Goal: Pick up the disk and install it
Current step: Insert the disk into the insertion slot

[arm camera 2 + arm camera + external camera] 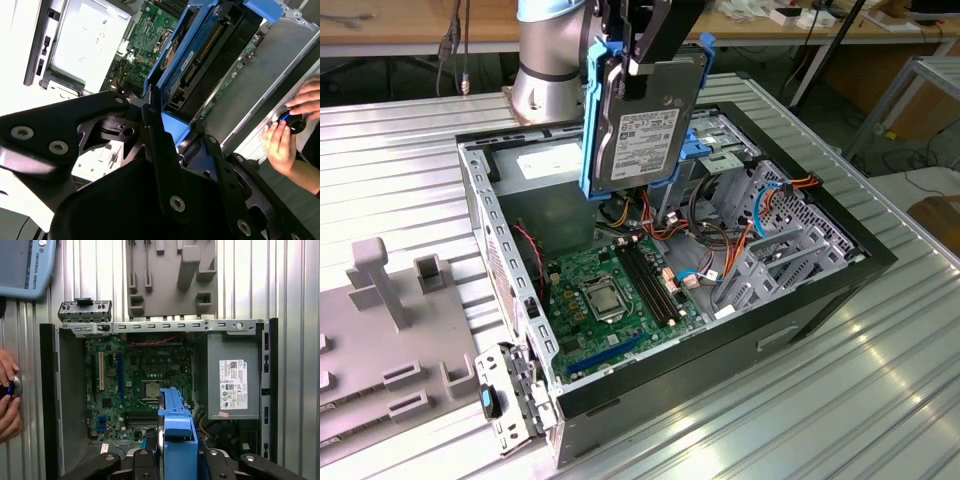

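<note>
The disk (642,128), a dark metal drive with a white label in a blue plastic carrier, hangs on edge above the open computer case (820,300), over its back part. My gripper (634,60) is shut on the disk's upper edge. In the second wrist view the disk (202,60) runs away from the black fingers (160,145), with its connector edge showing. The first wrist view looks straight down the blue carrier (176,427) onto the motherboard (135,385).
In the case are a grey power-supply box (545,165) with a white label, a green motherboard (610,290) and a metal drive cage (780,250) with cables. A person's hands (287,132) work at the case's side. A grey fixture (390,330) lies on the ribbed table.
</note>
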`<move>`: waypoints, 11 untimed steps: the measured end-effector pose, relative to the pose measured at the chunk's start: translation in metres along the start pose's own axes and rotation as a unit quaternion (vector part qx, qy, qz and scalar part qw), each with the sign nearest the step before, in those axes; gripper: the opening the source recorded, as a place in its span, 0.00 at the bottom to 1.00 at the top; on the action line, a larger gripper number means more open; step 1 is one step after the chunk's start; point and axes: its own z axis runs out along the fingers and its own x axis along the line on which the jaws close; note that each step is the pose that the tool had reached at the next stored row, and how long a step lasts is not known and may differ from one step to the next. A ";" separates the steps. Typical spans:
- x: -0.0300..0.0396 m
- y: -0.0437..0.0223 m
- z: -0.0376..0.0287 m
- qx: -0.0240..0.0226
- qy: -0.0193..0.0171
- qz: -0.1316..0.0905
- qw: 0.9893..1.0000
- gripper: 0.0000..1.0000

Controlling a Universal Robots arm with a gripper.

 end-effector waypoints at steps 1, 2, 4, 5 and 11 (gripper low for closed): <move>0.0000 -0.0016 0.0001 0.000 0.000 0.000 1.000 0.37; 0.0001 -0.0080 0.0004 0.000 0.000 0.000 1.000 0.37; 0.0016 -0.0129 0.0011 0.000 0.000 0.000 1.000 0.37; 0.0029 -0.0148 0.0016 0.000 0.000 0.000 1.000 0.37; 0.0125 -0.0239 0.0037 0.000 0.001 0.001 1.000 0.37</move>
